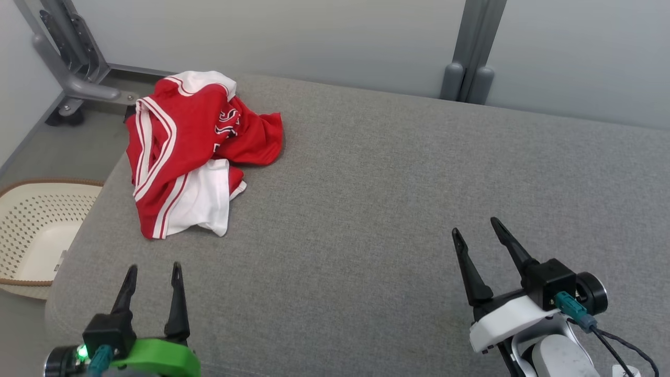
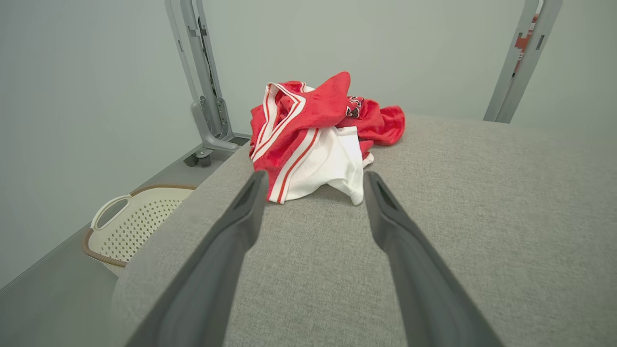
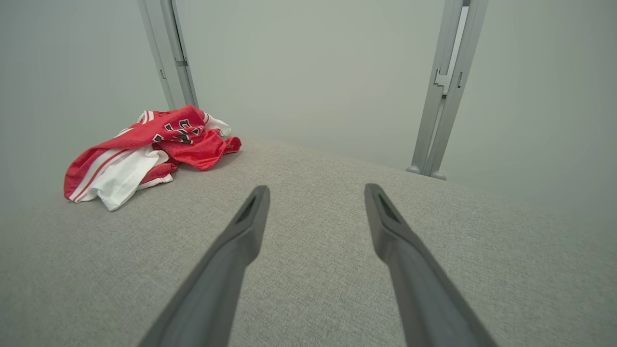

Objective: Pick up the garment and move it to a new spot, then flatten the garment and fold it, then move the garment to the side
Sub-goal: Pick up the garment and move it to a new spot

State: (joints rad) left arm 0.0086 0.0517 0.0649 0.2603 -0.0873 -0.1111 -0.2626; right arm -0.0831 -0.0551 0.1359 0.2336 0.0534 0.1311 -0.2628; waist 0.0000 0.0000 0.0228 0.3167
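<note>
Two end effectors, both with fingers spread wide and holding nothing, over a grey cushion [image 1: 392, 209].

Left end effector [image 1: 154, 267]: green-collared, at the near left corner. Its fingers point toward the garment [image 1: 178, 146] and stand apart from it. In the left wrist view the fingertips frame the garment's near white hem without touching it.

Right end effector [image 1: 475, 225]: white-collared, by the near right edge, above bare fabric and well apart from the garment.

Garment: a red jersey with white panels and red-and-white striped trim. It lies crumpled in a heap at the far left corner of the cushion, its left side reaching the cushion's left edge. Dark lettering shows in one fold but cannot be read.

Basket [image 1: 31, 230]: cream, perforated, brown-rimmed, on the floor beside the cushion's left edge.

Grey frame posts [image 1: 473, 52] stand behind the far edge against a pale wall.
</note>
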